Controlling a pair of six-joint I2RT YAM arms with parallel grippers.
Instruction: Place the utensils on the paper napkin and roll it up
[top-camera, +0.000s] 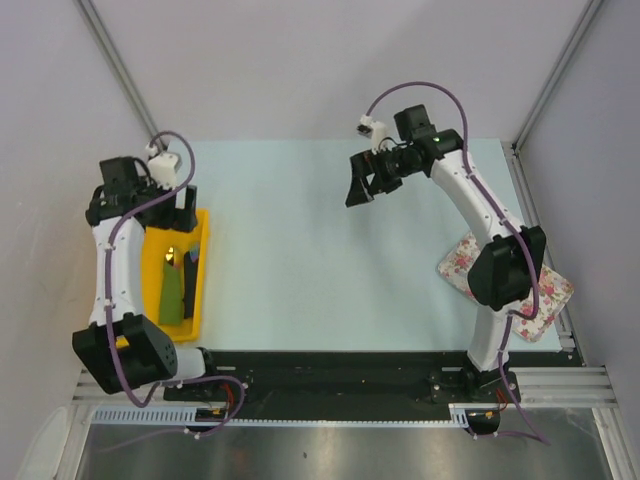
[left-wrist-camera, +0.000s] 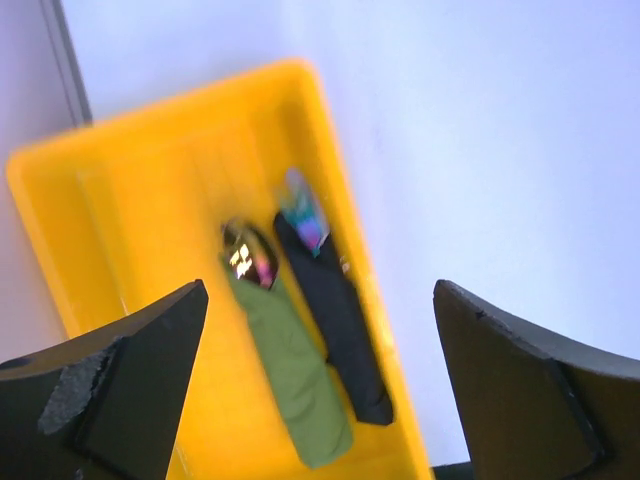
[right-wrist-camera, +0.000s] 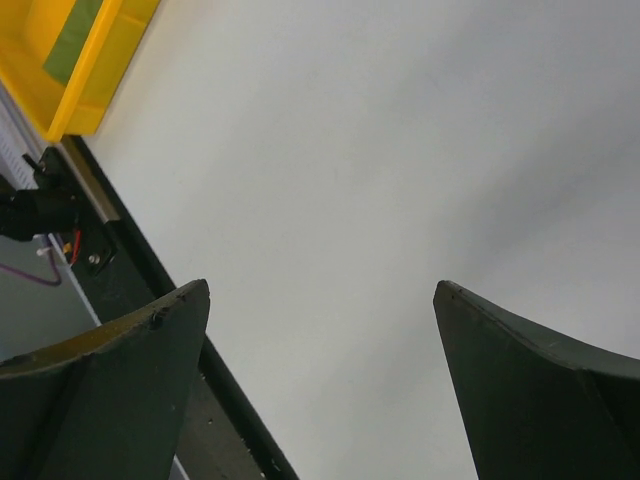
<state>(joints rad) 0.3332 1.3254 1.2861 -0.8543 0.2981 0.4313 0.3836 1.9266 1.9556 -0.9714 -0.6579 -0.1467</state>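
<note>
Yellow tray (left-wrist-camera: 150, 170) blurred, green napkin (left-wrist-camera: 295, 380) hiding most of shiny utensil (left-wrist-camera: 250, 262), left claw (left-wrist-camera: 318, 310) wide, right claw (right-wrist-camera: 320, 300) wide

The pale mint bench (top-camera: 300, 260) spreads under and around the right pincer (top-camera: 366, 188), matt and evenly lit, with only faint, soft shadows. Plain white walls close it in: a left wall (top-camera: 40, 150) just outward of the left pincer (left-wrist-camera: 318, 292), a back wall (top-camera: 330, 60) beyond both pincers, and a right wall (top-camera: 610, 200) outward of the right one. Aluminium posts (top-camera: 115, 65) mark the far corners. Nearer than both pincers run a black strip (top-camera: 340, 365), an aluminium rail (top-camera: 560, 385) and a brushed steel sheet (top-camera: 350, 450).
</note>
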